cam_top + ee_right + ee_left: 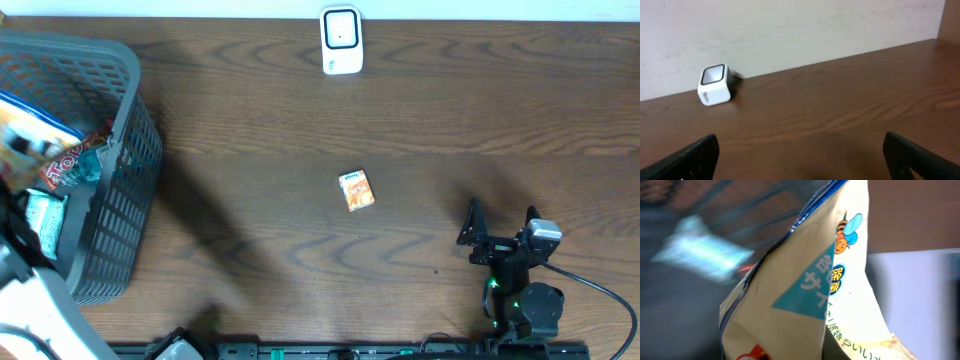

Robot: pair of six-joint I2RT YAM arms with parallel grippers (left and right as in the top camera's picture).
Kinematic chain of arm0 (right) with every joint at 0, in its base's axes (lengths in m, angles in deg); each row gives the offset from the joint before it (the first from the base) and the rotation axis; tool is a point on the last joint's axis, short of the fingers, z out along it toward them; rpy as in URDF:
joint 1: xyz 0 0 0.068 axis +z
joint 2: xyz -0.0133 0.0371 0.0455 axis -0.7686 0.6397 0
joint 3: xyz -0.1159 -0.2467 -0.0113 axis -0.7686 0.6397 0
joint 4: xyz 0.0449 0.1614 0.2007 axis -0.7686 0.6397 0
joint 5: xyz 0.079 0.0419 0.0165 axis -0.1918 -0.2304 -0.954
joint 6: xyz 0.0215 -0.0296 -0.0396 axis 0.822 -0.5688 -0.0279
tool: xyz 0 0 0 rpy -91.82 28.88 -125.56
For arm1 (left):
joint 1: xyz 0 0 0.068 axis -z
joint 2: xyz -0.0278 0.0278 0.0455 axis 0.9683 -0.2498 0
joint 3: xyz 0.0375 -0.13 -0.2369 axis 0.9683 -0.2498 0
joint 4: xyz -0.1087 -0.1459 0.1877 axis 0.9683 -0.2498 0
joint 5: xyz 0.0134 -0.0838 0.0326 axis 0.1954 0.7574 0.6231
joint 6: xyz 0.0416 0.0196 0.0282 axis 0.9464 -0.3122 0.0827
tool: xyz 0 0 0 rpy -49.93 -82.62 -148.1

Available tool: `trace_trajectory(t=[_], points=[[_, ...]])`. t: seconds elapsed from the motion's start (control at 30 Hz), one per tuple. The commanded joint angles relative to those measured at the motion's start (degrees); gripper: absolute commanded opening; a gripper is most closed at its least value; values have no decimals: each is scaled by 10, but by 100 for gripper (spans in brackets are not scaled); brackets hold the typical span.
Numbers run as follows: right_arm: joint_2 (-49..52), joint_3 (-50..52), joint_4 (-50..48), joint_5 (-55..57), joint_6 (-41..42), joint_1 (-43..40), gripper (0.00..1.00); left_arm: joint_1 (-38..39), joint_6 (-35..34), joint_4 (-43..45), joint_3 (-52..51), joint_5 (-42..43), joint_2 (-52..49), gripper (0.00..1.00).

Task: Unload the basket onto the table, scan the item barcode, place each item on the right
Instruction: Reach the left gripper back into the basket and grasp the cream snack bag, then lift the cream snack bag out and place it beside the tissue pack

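Grey basket (120,220) far left, goods inside. Left gripper: fingers unseen, clamped shut, apparently on cream pouch (810,290) above basket.
Step, judged: lifting item out.
Next: carry pouch to white scanner (341,40) at far edge, barcode facing window; barcode not visible yet.
Orange packet (357,190) loose mid-table.
Right gripper (500,222) wide open, empty.

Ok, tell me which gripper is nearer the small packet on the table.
Right. The right gripper sits right of the packet; the left gripper holds a bag far off above the basket.
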Motion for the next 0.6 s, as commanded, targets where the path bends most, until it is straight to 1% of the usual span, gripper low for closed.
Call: trace_trajectory(t=[0.0,0.1,0.2,0.3,0.37,0.4,0.47,0.57], points=[[-1,1,2,-1,6,3,99,2,4,52,5,11,24,7],[-1,1,2,-1,6,3,99,10,4,118,5,101,25,8],[-1,1,2,-1,6,3,99,32,4,205,5,244,19,8],[-1,1,2,-1,6,3,99,75,4,280,5,349,11,8],[-1,1,2,-1,6,3,99,111,5,299,5,383,8,8],[-1,1,2,-1,6,3,99,133,17,301,5,394,7,8],[-1,1,2,-1,6,3,99,181,64,299,5,403,4,8],[-1,1,2,-1,6,3,99,259,157,278,5,404,-3,8]])
